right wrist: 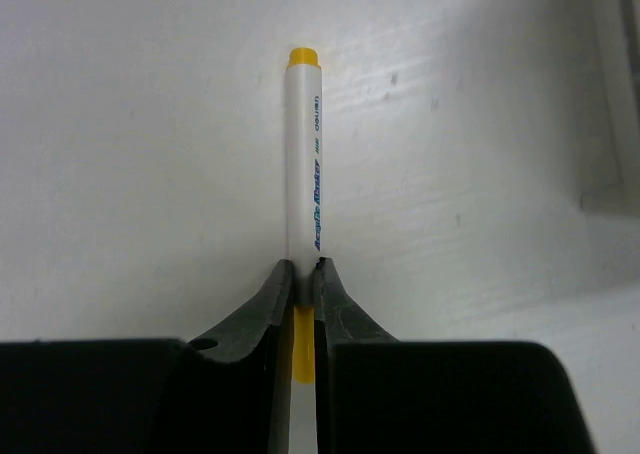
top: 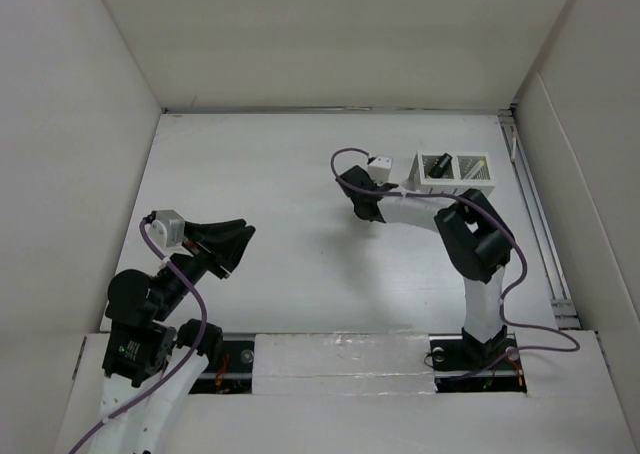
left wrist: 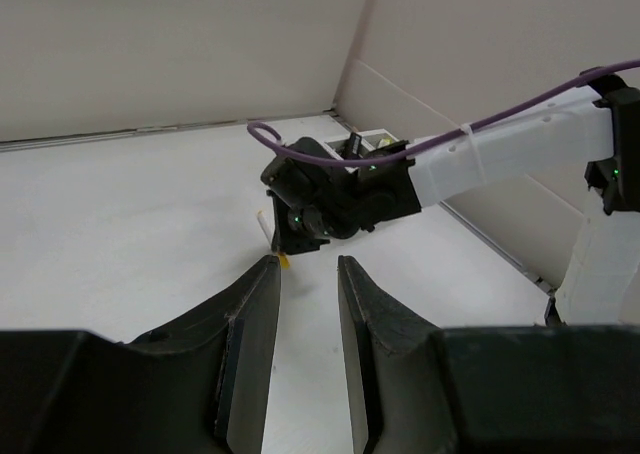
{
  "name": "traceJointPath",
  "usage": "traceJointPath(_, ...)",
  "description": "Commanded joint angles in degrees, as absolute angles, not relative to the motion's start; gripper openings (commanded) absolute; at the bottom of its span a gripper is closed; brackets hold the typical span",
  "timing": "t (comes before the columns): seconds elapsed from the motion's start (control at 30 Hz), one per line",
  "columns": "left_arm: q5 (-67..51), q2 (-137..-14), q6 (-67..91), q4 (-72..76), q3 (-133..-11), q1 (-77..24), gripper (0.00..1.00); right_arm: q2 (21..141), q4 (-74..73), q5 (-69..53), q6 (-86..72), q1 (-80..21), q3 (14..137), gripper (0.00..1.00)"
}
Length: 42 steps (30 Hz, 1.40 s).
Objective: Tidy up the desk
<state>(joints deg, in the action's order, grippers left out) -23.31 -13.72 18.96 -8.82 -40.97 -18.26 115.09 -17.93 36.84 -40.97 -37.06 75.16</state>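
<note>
The desk is seen as a white tabletop filling the middle of the top view, enclosed by white walls, with both arm bases at its near edge. At its left, the left gripper hangs over bare surface, its jaws parted with nothing between them. Right of centre, the right gripper is clenched on a white marker with a yellow end. The marker's lower part shows between the fingers, and from above it is hidden beneath the gripper. Just to the right stands a white pen holder. A dark object is seen in its left compartment and something yellowish in its right, neither clearly made out. A metal rail runs along the desk's right edge.
</note>
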Motion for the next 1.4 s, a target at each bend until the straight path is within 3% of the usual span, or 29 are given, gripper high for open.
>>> traceJointPath(0.0,-23.64,-13.36,19.16,-5.98,-41.84,-18.02,0.27,110.66,-17.41,32.34,-42.45,-43.14,71.02,0.02)
traceJointPath(0.13,-24.34,-13.80,19.07,-5.89,-41.66,-18.02,0.26,106.79,-15.47,30.24,-42.10,-46.93,65.93,0.12)
traceJointPath(0.17,-24.52,-13.80,19.07,-5.80,-41.83,-18.02,0.26,105.66,-15.90,30.84,-41.49,-47.54,65.31,0.33)
traceJointPath(0.2,-24.52,-13.80,19.07,-5.80,-41.84,-18.02,0.26,105.64,-15.91,30.85,-41.48,-47.55,65.30,0.33)
traceJointPath(0.27,-24.17,-13.62,19.16,-5.63,-41.66,-18.02,0.26,103.54,-14.95,31.64,-41.22,-47.55,64.08,0.45)
traceJointPath(0.53,-23.90,-13.71,19.16,-5.89,-41.57,-18.02,0.26,104.76,-6.68,19.97,-36.39,-40.96,63.19,0.49)
traceJointPath(0.73,-24.08,-13.97,19.16,-5.63,-41.49,-18.02,0.26,106.61,-6.15,21.08,-34.63,-42.28,64.85,0.50)
traceJointPath(0.93,-24.52,-14.41,19.16,-5.71,-41.66,-18.02,0.27,109.51,-10.37,24.60,-34.89,-42.80,68.91,0.37)
traceJointPath(1.03,-24.52,-14.06,19.16,-5.80,-41.66,-18.02,0.27,110.82,-12.21,25.48,-35.07,-42.80,69.43,0.20)
traceJointPath(1.1,-24.52,-13.63,19.16,-5.63,-41.57,-18.02,0.26,111.35,-14.06,27.24,-34.72,-43.51,70.13,0.02)
traceJointPath(1.23,-24.87,-13.62,19.34,-5.54,-41.40,-18.02,0.26,109.26,-13.98,26.73,-34.37,-44.56,69.00,0.00)
traceJointPath(1.37,-25.22,-13.62,19.25,-5.36,-41.49,-18.02,0.26,97.85,-7.05,26.45,-34.63,-43.86,64.87,0.00)
